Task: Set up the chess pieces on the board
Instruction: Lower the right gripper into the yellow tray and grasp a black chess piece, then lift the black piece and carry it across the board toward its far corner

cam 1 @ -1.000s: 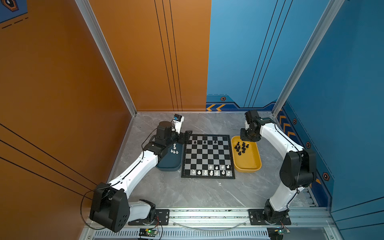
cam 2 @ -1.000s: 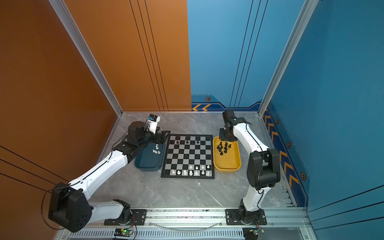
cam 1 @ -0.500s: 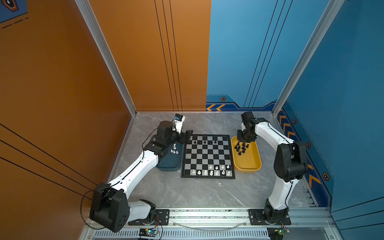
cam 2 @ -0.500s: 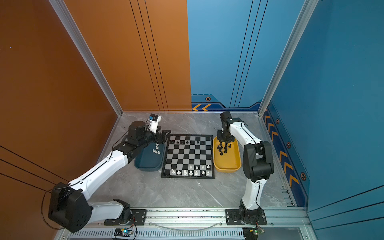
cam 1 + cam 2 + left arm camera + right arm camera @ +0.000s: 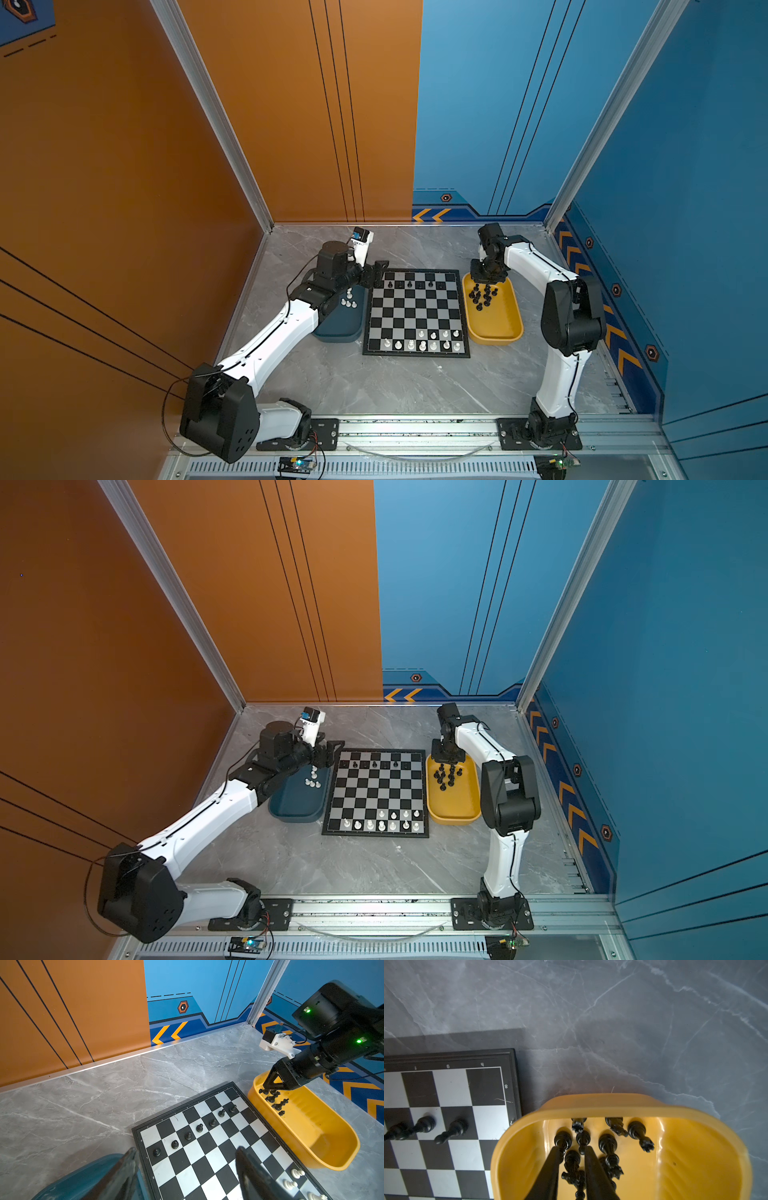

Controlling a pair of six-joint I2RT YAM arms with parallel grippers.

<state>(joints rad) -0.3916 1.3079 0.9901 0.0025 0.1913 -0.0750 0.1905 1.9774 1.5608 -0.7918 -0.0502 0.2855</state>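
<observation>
A yellow tray [image 5: 496, 328] is lying on the right of a grey marble tabletop [image 5: 395, 390], and a dark blue tray [image 5: 338, 328] is lying on the left. Orange panels [image 5: 291, 104] and blue panels [image 5: 478, 104] are standing behind. 2 yellow chevrons [image 5: 432, 215] are pointing left at the back wall's base. An aluminium rail [image 5: 415, 428] is running along the front.

I read the table [image 5: 374, 386] as smooth grey marble-look with a faint sheen. The yellow tray [image 5: 612, 1101], at 3 o'clock of the board [image 5: 512, 1076]: glossy plastic. The blue tray [image 5: 336, 329], at 9 o'clock: duller plastic. Squares satin, lightly scuffed. The black pieces [image 5: 607, 1142] and white pieces [image 5: 422, 345]: glossy.
</observation>
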